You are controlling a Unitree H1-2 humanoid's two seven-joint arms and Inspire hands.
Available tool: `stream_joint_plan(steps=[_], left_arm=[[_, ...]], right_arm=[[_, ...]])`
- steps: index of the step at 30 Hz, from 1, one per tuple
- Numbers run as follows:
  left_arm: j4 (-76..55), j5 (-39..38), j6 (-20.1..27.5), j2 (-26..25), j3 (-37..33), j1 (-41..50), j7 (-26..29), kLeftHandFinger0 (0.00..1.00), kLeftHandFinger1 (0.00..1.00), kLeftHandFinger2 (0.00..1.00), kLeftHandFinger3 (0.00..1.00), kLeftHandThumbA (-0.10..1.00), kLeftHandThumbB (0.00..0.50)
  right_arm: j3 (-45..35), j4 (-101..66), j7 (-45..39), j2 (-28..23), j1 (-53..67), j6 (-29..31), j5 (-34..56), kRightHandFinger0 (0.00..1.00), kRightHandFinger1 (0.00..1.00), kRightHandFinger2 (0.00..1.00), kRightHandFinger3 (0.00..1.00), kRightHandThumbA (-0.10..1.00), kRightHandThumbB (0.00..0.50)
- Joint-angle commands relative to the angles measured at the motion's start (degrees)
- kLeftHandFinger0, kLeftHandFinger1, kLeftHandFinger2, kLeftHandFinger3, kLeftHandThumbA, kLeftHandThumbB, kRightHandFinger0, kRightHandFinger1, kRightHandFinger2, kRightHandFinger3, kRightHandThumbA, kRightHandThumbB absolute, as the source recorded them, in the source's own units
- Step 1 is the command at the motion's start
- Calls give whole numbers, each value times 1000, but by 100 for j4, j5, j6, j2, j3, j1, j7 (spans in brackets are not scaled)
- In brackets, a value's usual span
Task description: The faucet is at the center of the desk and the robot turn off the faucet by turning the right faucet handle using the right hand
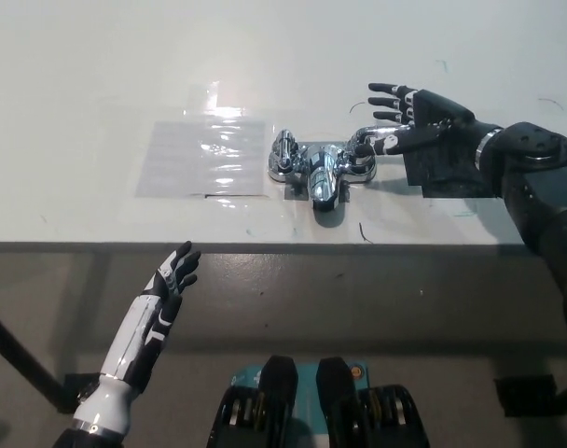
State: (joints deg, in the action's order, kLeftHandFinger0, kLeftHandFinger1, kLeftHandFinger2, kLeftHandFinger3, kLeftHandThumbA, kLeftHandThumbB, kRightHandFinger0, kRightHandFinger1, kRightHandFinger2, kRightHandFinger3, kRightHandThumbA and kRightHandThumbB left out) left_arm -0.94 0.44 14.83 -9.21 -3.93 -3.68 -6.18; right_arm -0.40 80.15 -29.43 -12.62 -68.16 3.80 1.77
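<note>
Reaching in from the right, my right hand (423, 117) sits just beside the right handle (369, 140) of the faucet (323, 168). Its fingers (388, 101) are spread apart and extend above the handle, pointing left. My thumb lies along the handle lever and appears to touch it; nothing is gripped. Whether the palm itself contacts the lever cannot be told from this view.

The faucet stands at the middle of the white counter (97, 75), near its front edge. It is chrome, with a spout pointing toward the front edge and one handle on each side. The left handle (285, 154) stands free, untouched. The right handle lever points away from the faucet body toward my right hand.

A clear plastic sheet (206, 156) lies flat on the counter just left of the faucet. A dark square patch (444, 173) lies on the counter just right of the faucet, partly under my right wrist.

My left hand (174, 275) hangs below the counter's front edge, well apart from the faucet, to its lower left. Its fingers are loosely apart and it holds nothing.
</note>
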Motion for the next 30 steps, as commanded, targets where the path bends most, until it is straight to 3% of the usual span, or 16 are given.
stream_joint_plan(steps=[1, 5, 8, 12, 30], left_arm=[[-179, 13, 75, -84, 13, -93, -99, 1000, 1000, 1000, 1000, 964, 270], [-154, 19, 112, -91, 27, -110, -91, 1000, 1000, 1000, 1000, 965, 266], [-153, 47, 104, -85, 24, -115, -83, 1000, 1000, 1000, 1000, 974, 270], [-162, -15, 69, -79, 20, -123, -110, 1000, 1000, 1000, 1000, 965, 272], [-202, -35, 20, -97, 21, -159, -122, 1000, 1000, 1000, 1000, 971, 264]], right_arm=[[9, -94, -283, 137, -140, 144, 56, 1000, 1000, 1000, 1000, 1000, 442], [60, -123, -386, 151, -100, 214, 21, 1000, 1000, 1000, 1000, 1000, 458], [104, -244, -541, 181, -40, 245, 12, 1000, 1000, 1000, 1000, 1000, 426], [160, -435, -714, 219, 41, 338, 16, 1000, 1000, 1000, 1000, 1000, 420], [139, -2073, -862, 650, 667, -92, 330, 1000, 1000, 1000, 1000, 1000, 394]])
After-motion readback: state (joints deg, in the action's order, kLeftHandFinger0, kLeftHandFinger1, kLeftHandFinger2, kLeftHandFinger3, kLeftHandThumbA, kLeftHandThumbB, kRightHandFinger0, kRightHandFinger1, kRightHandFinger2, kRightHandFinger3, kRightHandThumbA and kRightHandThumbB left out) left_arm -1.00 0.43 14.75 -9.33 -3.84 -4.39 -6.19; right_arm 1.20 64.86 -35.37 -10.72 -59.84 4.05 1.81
